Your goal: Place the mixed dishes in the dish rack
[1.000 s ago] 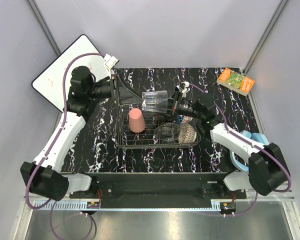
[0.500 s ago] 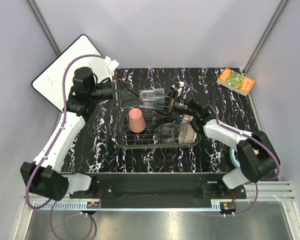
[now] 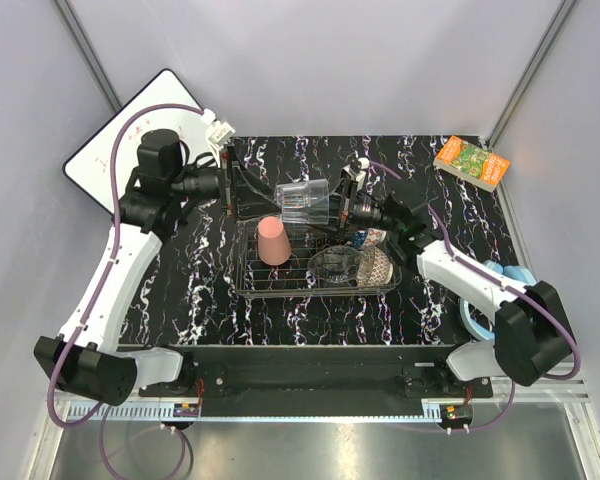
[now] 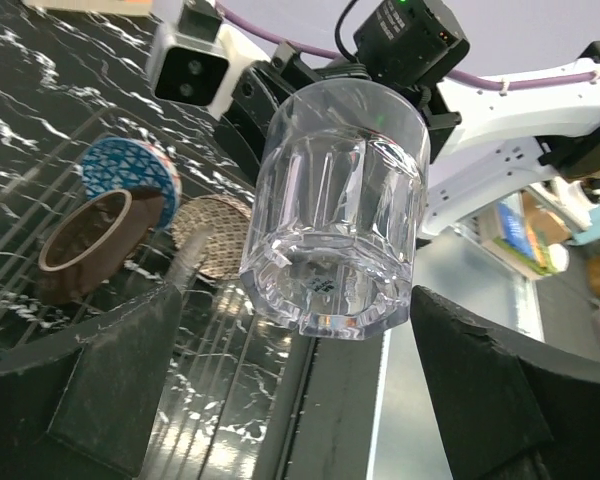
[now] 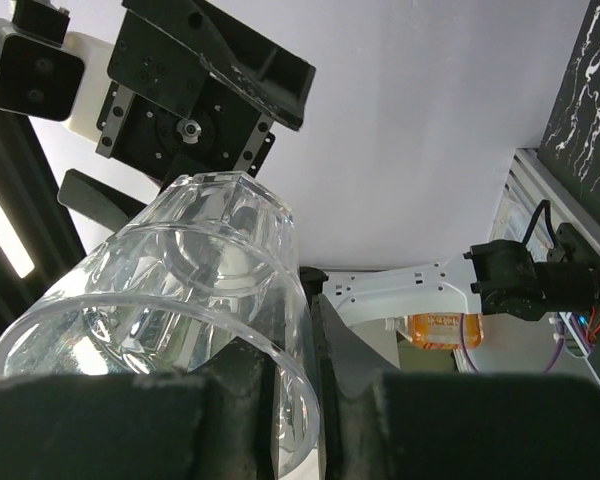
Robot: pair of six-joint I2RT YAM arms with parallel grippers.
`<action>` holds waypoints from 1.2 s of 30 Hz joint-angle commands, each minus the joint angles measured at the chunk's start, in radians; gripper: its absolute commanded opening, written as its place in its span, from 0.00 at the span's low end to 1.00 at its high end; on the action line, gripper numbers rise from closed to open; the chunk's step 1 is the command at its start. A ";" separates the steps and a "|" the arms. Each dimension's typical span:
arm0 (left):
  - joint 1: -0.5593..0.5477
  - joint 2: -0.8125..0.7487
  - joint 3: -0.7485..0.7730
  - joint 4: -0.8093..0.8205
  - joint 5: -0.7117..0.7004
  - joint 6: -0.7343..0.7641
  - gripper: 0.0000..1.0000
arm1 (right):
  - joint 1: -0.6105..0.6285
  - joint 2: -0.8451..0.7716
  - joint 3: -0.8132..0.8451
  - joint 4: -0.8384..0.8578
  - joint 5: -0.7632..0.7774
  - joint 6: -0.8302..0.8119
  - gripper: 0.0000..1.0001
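Between parted left fingers (image 4: 110, 385) hangs the small clear glass (image 4: 335, 205) (base-first); blue bowl (image 4: 135, 170) behind.

Above the rack's (image 3: 248, 288) far edge the air is taken up by the glass (image 3: 305, 200). It is hemmed between the left gripper (image 3: 242, 190) (jaws spread wide) and the right gripper (image 3: 342, 208) pinching it. Inside the rack, the left rear is blocked by the cup (image 3: 273, 240). The right half is blocked by the clear bowl (image 3: 336, 266), beige bowl (image 3: 379, 266) and blue bowl (image 3: 361, 238). Bare wire is seen at the near left, and bare table (image 3: 310, 315) in front.

The cup (image 3: 273, 241) is pink, the glass (image 3: 304, 200) clear. The table (image 3: 310, 310) is black with white swirls. The book (image 3: 471, 162) is green and orange.
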 commanded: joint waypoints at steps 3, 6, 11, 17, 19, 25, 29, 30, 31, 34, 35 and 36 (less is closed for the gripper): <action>0.032 -0.022 0.056 -0.045 -0.022 0.082 0.99 | 0.015 -0.081 0.022 -0.005 -0.055 -0.050 0.00; 0.032 -0.024 0.036 0.007 0.032 0.021 0.99 | 0.015 -0.067 0.019 0.034 -0.052 -0.029 0.00; 0.032 -0.030 -0.083 0.327 0.117 -0.272 0.99 | 0.021 -0.039 0.031 0.042 -0.049 -0.024 0.00; 0.020 -0.012 -0.220 0.741 0.159 -0.663 0.99 | 0.058 0.025 0.073 0.090 -0.037 -0.007 0.00; 0.011 -0.009 -0.228 0.753 0.159 -0.680 0.99 | 0.061 0.045 0.087 0.113 -0.037 0.008 0.00; -0.006 -0.019 -0.219 0.744 0.171 -0.677 0.99 | 0.084 0.100 0.113 0.151 -0.012 0.028 0.00; -0.006 -0.044 -0.227 0.686 0.171 -0.636 0.99 | 0.084 0.113 0.108 0.197 0.014 0.042 0.00; -0.008 -0.051 -0.225 0.666 0.170 -0.605 0.99 | 0.084 0.113 0.111 0.200 0.021 0.040 0.00; -0.008 -0.056 -0.225 0.646 0.162 -0.588 0.99 | 0.084 0.119 0.111 0.206 0.026 0.042 0.00; -0.008 -0.070 -0.234 0.583 0.151 -0.550 0.99 | 0.084 0.126 0.114 0.235 0.051 0.046 0.00; -0.008 -0.073 -0.240 0.584 0.150 -0.550 0.99 | 0.084 0.128 0.114 0.257 0.063 0.049 0.00; -0.006 -0.074 -0.245 0.581 0.145 -0.545 0.99 | 0.084 0.133 0.116 0.268 0.065 0.054 0.00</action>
